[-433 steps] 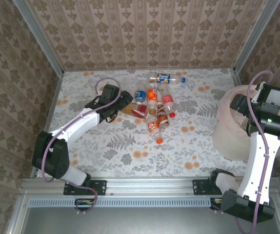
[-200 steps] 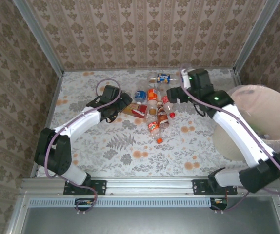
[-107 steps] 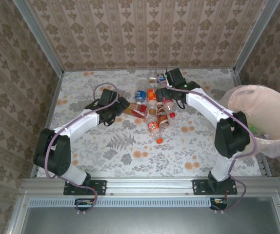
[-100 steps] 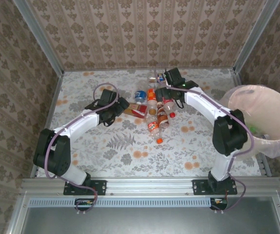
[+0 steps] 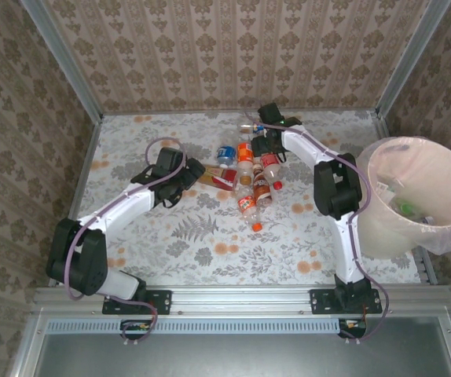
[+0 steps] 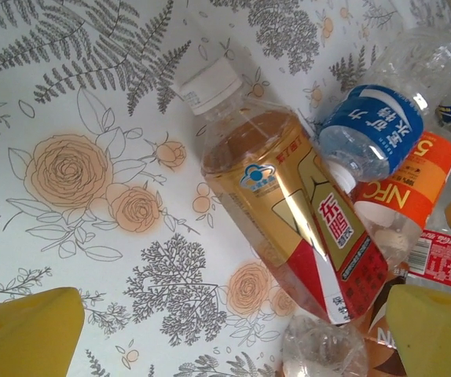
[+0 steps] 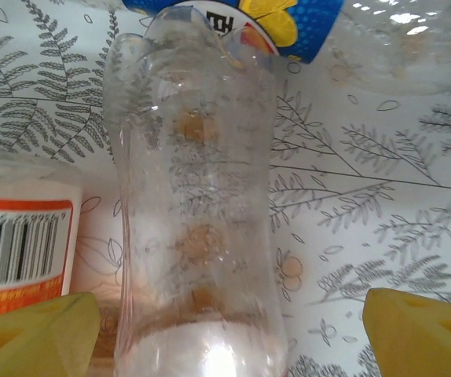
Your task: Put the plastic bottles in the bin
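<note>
At least six plastic bottles [image 5: 251,182] lie in one touching heap mid-table [image 5: 170,236], well apart from the one bin [image 5: 379,228] at the right edge, whose contents I can't count. At the heap's far end the right gripper [image 7: 225,334] has both fingers spread wide either side of one clear bottle [image 7: 198,196], not clamped. At the heap's left side the left gripper [image 6: 229,334] is fully spread over one gold-and-red labelled bottle [image 6: 288,212], holding nothing.

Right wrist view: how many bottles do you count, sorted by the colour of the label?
Bottle with blue label: 1
Bottle with orange-and-white label: 1
Clear bottle, no label seen: 1
Total: 3
</note>
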